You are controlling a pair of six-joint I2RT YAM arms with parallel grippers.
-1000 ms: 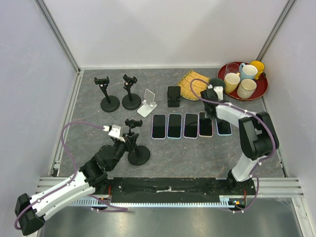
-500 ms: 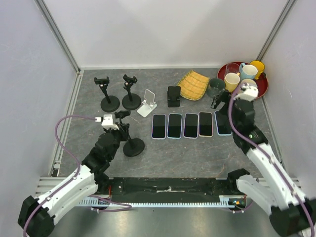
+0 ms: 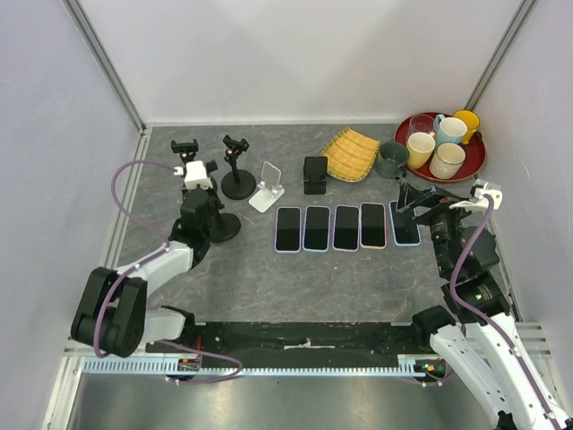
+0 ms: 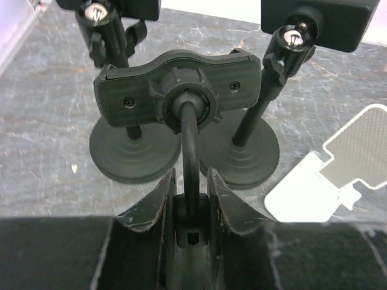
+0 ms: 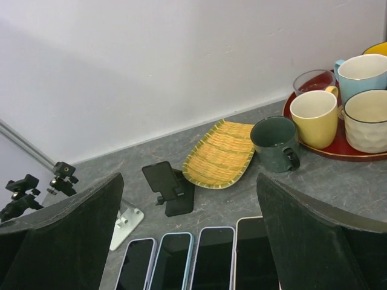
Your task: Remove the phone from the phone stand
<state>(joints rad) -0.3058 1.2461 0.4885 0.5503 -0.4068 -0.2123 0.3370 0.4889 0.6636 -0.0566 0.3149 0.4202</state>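
My left gripper (image 3: 204, 212) (image 4: 190, 175) is shut on the thin stem of a black phone stand (image 4: 178, 90), whose clamp head holds nothing. Its round base (image 3: 222, 227) rests at the back left of the table, just in front of two more black clamp stands (image 3: 236, 166) (image 4: 134, 151). Several phones (image 3: 316, 227) (image 5: 172, 260) lie flat, side by side, in a row at mid-table; none sits on a stand. My right gripper (image 3: 414, 204) (image 5: 188, 179) hangs wide open with nothing in it, above the row's right end.
A white folding stand (image 3: 267, 186) and a black desk stand (image 3: 314, 175) (image 5: 172, 188) stand behind the phones. Further back right are a bamboo dish (image 3: 351, 153), a dark green mug (image 3: 391, 159) and a red tray (image 3: 471, 162) of mugs. Walls enclose three sides.
My left arm carried the black stand from the near left up to the other stands at the back left. My right gripper opened fully and drew back to the right.
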